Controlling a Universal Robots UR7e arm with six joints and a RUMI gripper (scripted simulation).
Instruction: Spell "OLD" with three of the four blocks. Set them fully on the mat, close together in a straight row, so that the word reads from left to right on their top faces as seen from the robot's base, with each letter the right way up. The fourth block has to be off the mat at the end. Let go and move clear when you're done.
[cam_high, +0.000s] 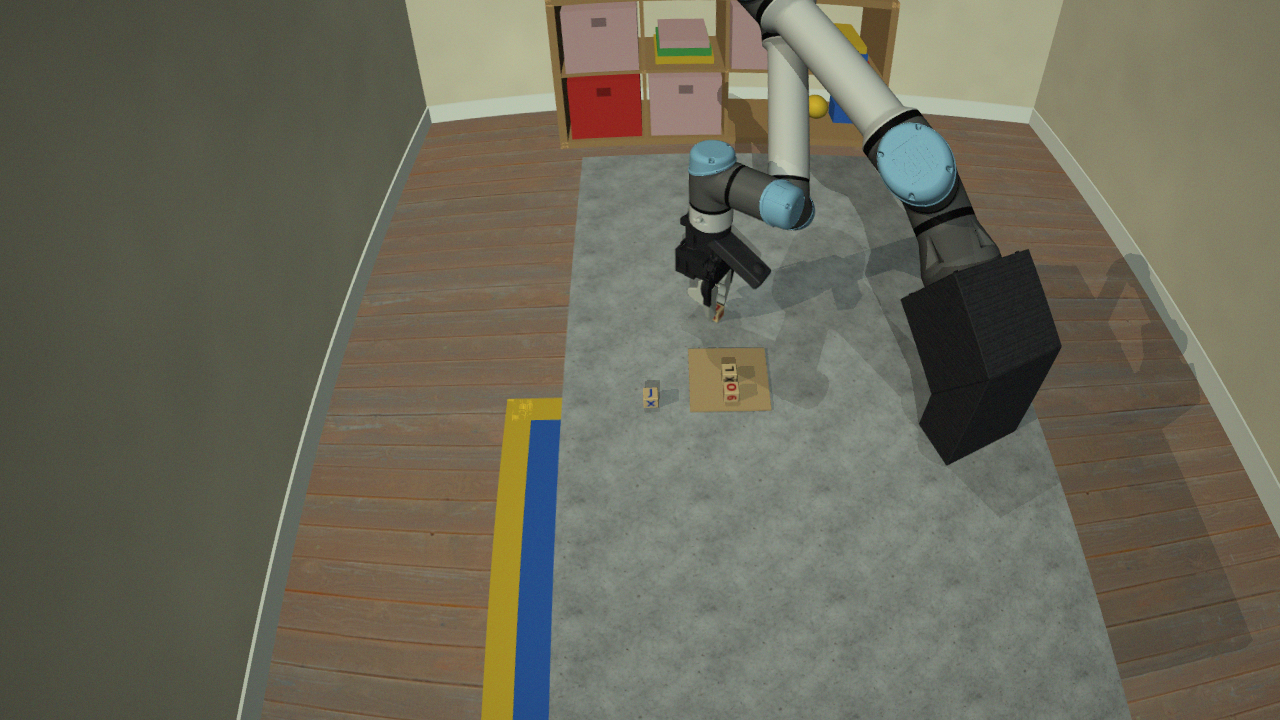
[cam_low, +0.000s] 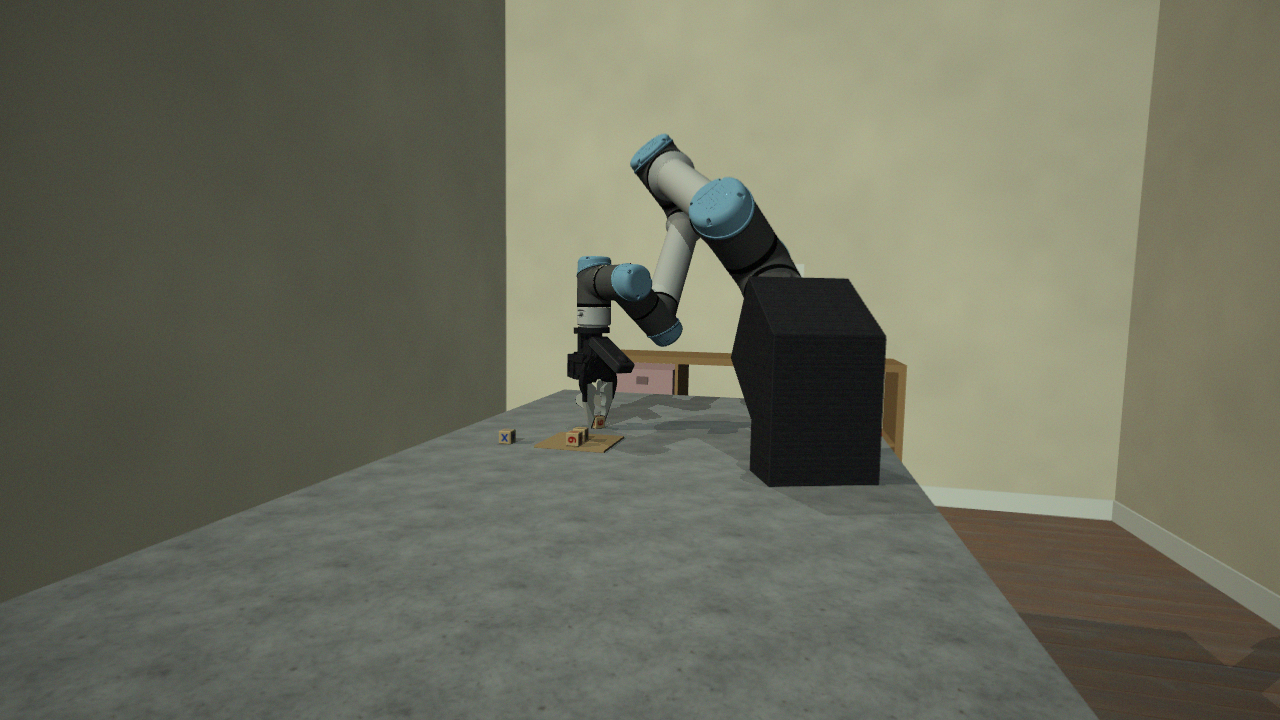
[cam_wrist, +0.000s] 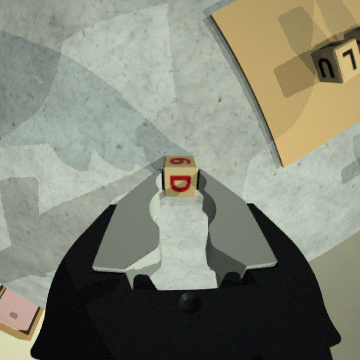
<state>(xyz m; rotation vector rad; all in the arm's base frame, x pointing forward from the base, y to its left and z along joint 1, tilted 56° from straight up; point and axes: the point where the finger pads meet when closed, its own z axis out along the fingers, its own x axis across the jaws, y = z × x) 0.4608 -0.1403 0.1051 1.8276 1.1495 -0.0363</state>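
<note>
Our gripper (cam_high: 716, 312) (cam_low: 597, 420) (cam_wrist: 179, 171) is clamped on the small wooden cube with a red D (cam_high: 719, 311) (cam_low: 599, 421) (cam_wrist: 180, 184), just off the tan square mat (cam_high: 702, 394) (cam_low: 605, 442) (cam_wrist: 265, 75). From our base, the mat lies to the left; we judge D belongs at the row's near, right-hand end, beside the wooden cube with a black L (cam_high: 729, 368) (cam_low: 583, 433) (cam_wrist: 348, 59). Our arm reaches out and bends down, wrist upright, fingers low.

the robot has thick light grey tube links (cam_high: 841, 67) (cam_low: 673, 257) and dark grey joint housings (cam_high: 950, 234) (cam_low: 750, 243), with round sky-blue plastic caps (cam_high: 916, 163) (cam_low: 721, 207) that have small dark screw holes. thin black rings go around the joints. the black two-jaw gripper (cam_high: 717, 313) (cam_low: 597, 422) (cam_wrist: 179, 171) has pale grey angular fingers with scalloped inner edges, and one dark round screw (cam_wrist: 190, 302) on its body.
</note>
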